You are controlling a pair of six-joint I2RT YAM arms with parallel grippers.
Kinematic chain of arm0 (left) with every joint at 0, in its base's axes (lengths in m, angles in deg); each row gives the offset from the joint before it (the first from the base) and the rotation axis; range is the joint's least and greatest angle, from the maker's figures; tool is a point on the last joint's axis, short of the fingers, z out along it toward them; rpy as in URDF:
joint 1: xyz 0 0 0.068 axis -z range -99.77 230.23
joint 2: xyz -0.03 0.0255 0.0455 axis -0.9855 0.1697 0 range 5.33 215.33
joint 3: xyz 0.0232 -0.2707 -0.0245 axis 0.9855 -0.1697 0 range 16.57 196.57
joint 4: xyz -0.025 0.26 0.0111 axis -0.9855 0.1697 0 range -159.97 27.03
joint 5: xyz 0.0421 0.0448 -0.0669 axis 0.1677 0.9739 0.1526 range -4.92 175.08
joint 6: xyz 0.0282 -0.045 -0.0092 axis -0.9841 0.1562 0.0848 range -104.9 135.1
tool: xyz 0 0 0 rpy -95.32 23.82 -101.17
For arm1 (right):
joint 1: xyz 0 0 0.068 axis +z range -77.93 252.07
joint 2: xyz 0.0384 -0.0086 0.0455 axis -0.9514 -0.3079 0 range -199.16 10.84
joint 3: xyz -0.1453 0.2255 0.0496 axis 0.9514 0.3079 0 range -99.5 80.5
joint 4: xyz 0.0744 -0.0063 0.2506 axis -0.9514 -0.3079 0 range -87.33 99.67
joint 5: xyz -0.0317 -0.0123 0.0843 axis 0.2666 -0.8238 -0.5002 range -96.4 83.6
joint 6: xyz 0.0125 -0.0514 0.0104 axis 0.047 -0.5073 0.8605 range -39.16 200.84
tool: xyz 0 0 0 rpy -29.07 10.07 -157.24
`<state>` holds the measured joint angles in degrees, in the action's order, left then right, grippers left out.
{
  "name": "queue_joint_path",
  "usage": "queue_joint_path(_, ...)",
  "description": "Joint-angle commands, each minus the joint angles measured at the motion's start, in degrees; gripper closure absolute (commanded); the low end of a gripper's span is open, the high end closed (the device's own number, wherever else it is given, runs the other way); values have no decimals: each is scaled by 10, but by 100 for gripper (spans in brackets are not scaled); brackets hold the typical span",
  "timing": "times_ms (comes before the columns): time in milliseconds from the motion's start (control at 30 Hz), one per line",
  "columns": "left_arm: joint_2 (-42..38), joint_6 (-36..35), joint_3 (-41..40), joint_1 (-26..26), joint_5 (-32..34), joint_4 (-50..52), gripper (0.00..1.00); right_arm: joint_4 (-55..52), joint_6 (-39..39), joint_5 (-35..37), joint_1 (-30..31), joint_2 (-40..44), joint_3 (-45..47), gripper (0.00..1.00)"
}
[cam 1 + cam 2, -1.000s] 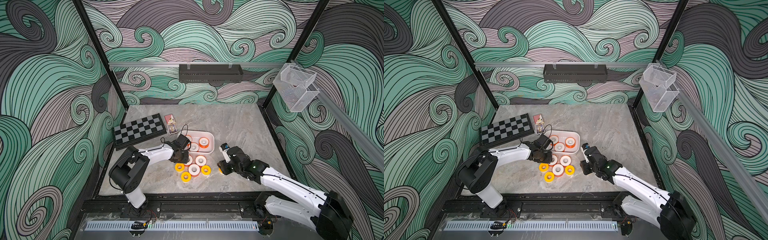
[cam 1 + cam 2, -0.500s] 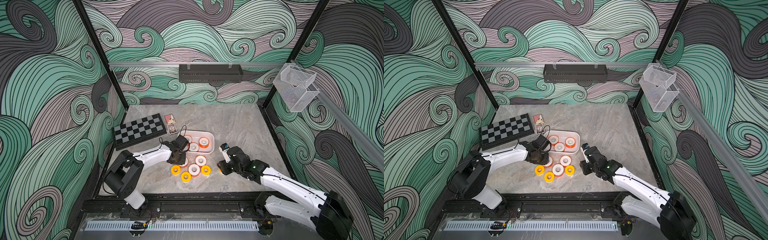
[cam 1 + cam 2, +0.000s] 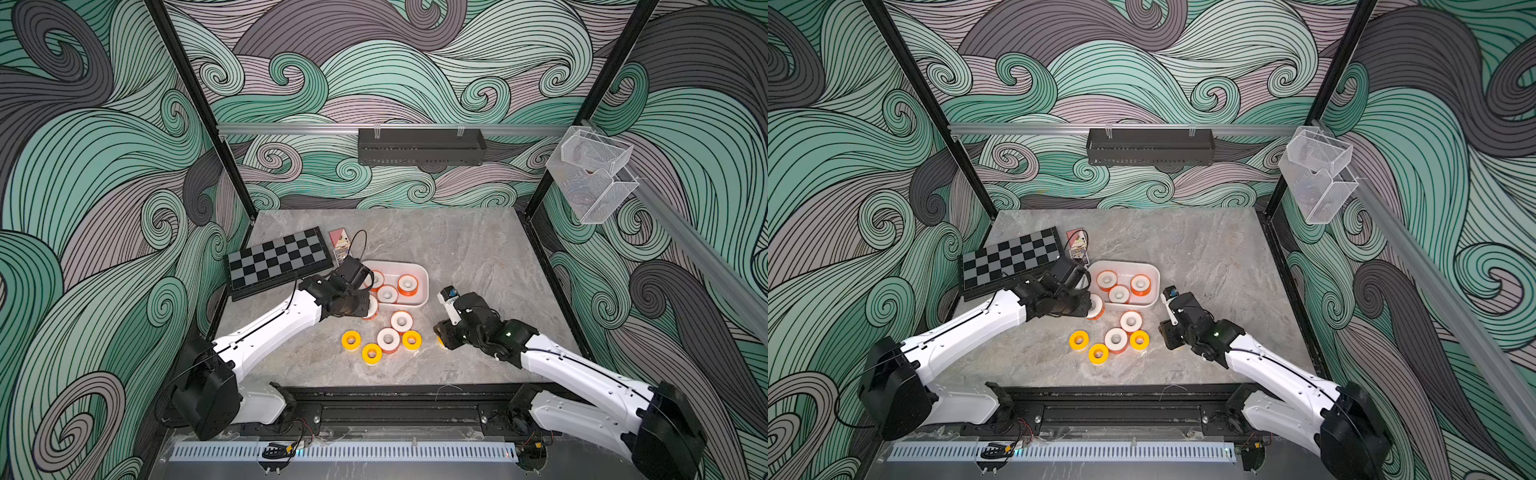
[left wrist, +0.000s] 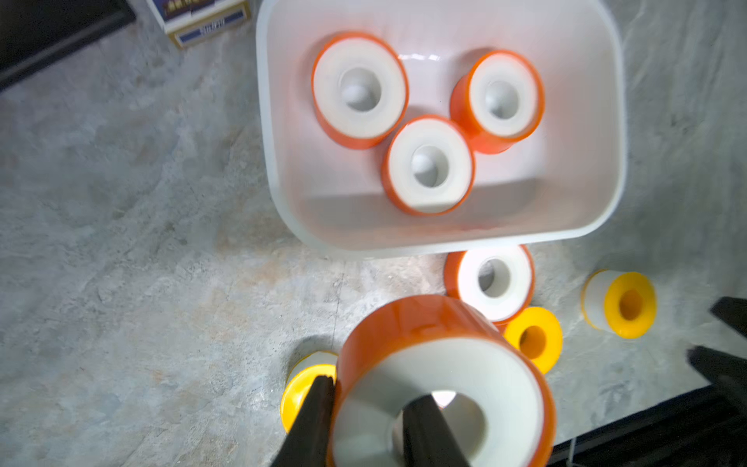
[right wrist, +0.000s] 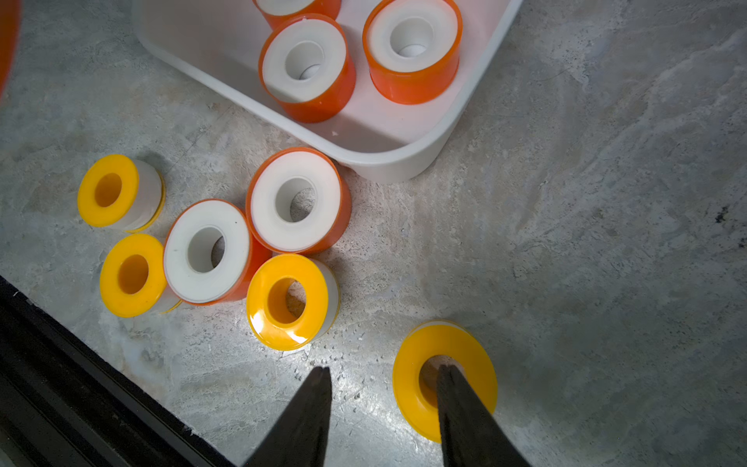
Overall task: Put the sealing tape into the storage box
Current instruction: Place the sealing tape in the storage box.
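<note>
**Left arm: pick-up just completed.** Over the last second the left gripper (image 4: 370, 394) has narrowed its jaws onto an orange-sided roll (image 4: 440, 364). One finger sits in the centre hole and the other presses on the outer wall. The roll, tilted, appears lifted off the table. It is just outside the storage box (image 4: 465, 242), at the corner nearest the left arm.

Three boxed rolls (image 4: 428, 165) already lie inside.

In front of the box waits a loose cluster (image 3: 388, 338) of two orange-sided and three yellow rolls. Its outlying yellow roll (image 3: 351, 340) has slid slightly farther from the box.

The right gripper (image 5: 384, 370) has not moved. Its jaws are part-open and grip nothing, hovering above a lone yellow roll (image 5: 481, 384) off the box's right near corner.

Judged next step: carry the held roll over the rim and release it. Six rolls remain on the table.
</note>
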<state>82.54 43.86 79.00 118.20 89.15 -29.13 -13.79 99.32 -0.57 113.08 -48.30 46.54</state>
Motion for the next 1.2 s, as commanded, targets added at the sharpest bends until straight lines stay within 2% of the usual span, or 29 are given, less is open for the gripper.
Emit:
queue_joint_path(0,21,-24,68,2,22,18,77,6,6,-5,2,3,8,53)
queue_joint_path(233,181,-47,249,-2,109,115,77,6,5,-4,2,6,7,53)
queue_joint_path(400,303,-61,376,-16,120,201,77,6,5,-8,1,6,7,53)
queue_joint_path(467,335,-65,399,-25,126,211,78,6,4,-8,1,6,6,53)
queue_joint_path(800,416,-72,407,-39,126,221,78,10,5,-12,2,6,8,53)
queue_joint_path(1167,463,-75,408,-40,133,221,76,13,7,-11,1,5,11,52)
